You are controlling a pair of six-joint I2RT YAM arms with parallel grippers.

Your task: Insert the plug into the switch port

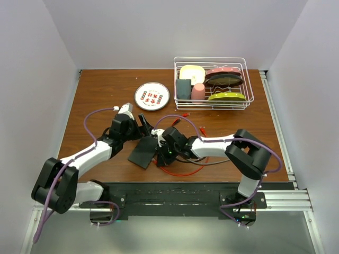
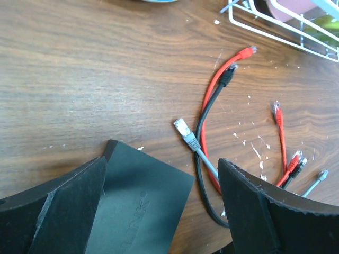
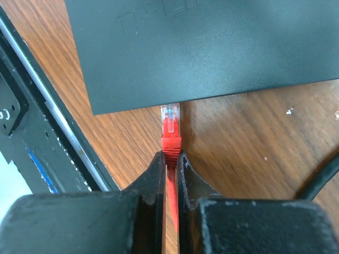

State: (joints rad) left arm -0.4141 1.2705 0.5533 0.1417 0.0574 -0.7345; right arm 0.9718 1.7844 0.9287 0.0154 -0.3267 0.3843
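Right pincer (image 3: 169,159) clenched on red cable (image 3: 170,201) just behind plug (image 3: 170,121), plug tip at edge of switch (image 3: 212,47) by near edge of table (image 3: 238,148), left pincer (image 2: 163,164) released, straddling switch corner; best to push straight and level, left clamping switch so it won't slide.

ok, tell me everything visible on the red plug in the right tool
The red plug has a clear plastic tip and a ribbed red boot. The right tool pinches it at the boot's rear. It points straight at the dark-grey switch, tip at its edge. Whether it has entered a port is hidden.
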